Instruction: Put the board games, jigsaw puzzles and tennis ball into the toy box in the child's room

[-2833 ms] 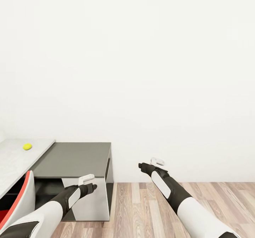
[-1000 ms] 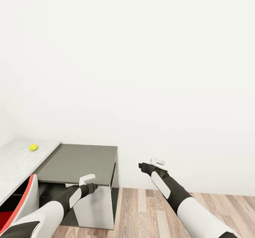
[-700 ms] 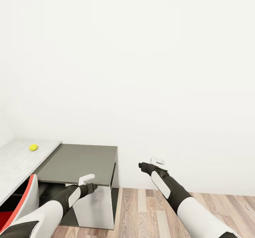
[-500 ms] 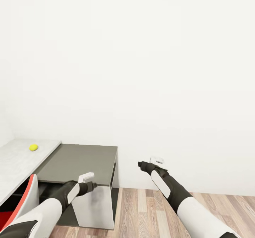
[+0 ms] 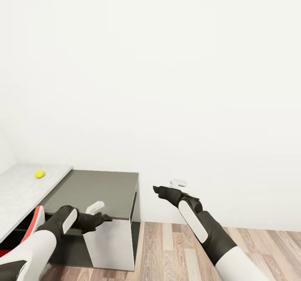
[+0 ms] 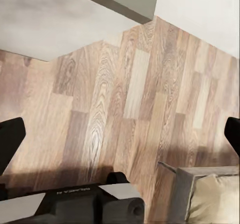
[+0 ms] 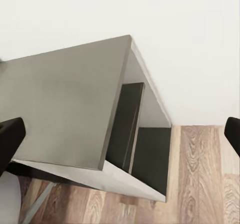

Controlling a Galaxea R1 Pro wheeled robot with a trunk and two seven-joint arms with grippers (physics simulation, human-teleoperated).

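While you faced the wall with both grippers, left [image 5: 100,218] and right [image 5: 158,189], spread empty, the tennis ball [image 5: 39,174] on the table [image 5: 16,193] called for a leftward turn.

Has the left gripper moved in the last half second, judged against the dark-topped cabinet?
Yes. With the cabinet holding its place in the head view, the left gripper has shifted slightly to the left, still at about the same height against the cabinet's front edge.
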